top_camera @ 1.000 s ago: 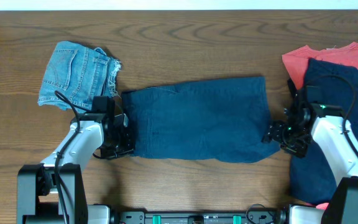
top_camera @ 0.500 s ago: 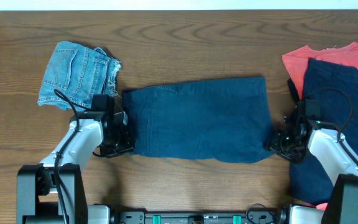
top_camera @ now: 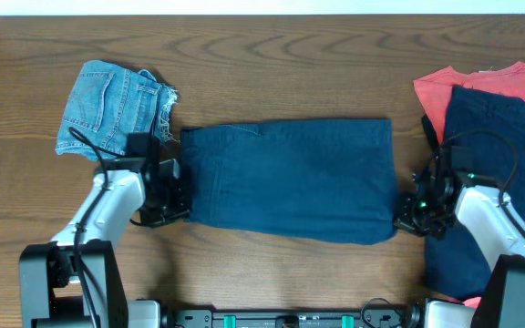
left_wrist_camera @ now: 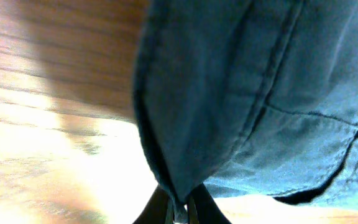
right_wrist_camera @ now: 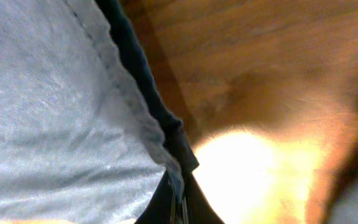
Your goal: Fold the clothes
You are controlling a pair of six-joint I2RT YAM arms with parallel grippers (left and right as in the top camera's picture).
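Note:
Navy-blue shorts (top_camera: 290, 178) lie spread flat across the middle of the wooden table, one of the clothes. My left gripper (top_camera: 177, 202) is shut on their near left corner; in the left wrist view the dark fabric (left_wrist_camera: 241, 93) runs down into the pinched fingertips (left_wrist_camera: 180, 211). At the near right corner my right gripper (top_camera: 406, 211) is shut on the hem, and the right wrist view shows the pale-looking cloth (right_wrist_camera: 55, 124) caught between its fingers (right_wrist_camera: 178, 208).
Folded light-blue denim shorts (top_camera: 117, 109) sit at the back left. At the right edge lies a coral-red shirt (top_camera: 481, 84) with another navy garment (top_camera: 495, 182) on top, under my right arm.
My right gripper closed onto the shorts' near right corner. The near edge of the shorts now lies straighter, and my left gripper shifted slightly away from me with its corner.

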